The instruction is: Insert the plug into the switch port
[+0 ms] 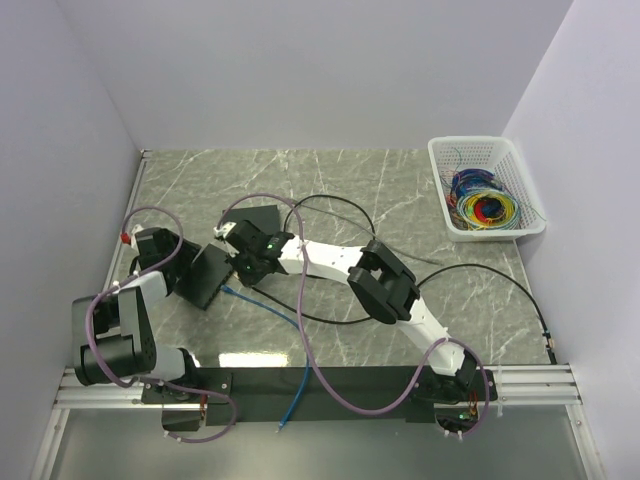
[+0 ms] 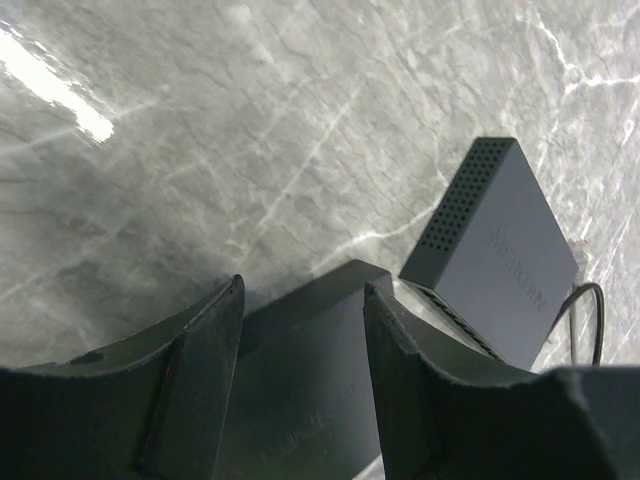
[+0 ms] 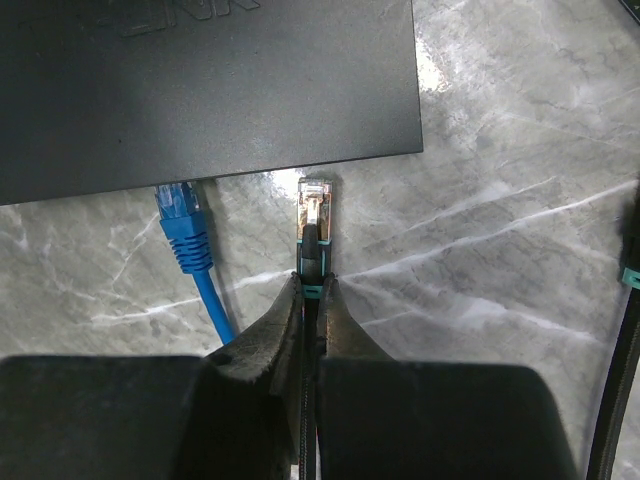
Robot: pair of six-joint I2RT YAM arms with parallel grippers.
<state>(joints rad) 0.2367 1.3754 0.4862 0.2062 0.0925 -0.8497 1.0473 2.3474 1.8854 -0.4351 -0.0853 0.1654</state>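
A black switch (image 3: 200,80) lies on the marble table, and a blue cable's plug (image 3: 178,205) sits in its near edge. My right gripper (image 3: 312,285) is shut on the black boot of the plug (image 3: 316,200). Its clear, metal-tipped end points at the switch's edge, just right of the blue one and a little short of it. In the left wrist view my left gripper (image 2: 303,285) has its jaws apart with the switch (image 2: 300,400) between them; contact is not visible. From above, both grippers meet at the switch (image 1: 208,275).
A second black box (image 2: 500,250) stands just beyond the switch. A white basket (image 1: 487,190) of coloured wires sits at the far right corner. Black cable (image 1: 340,205) loops across the table's middle, and the blue cable (image 1: 270,308) runs toward the near edge. Walls close in left and right.
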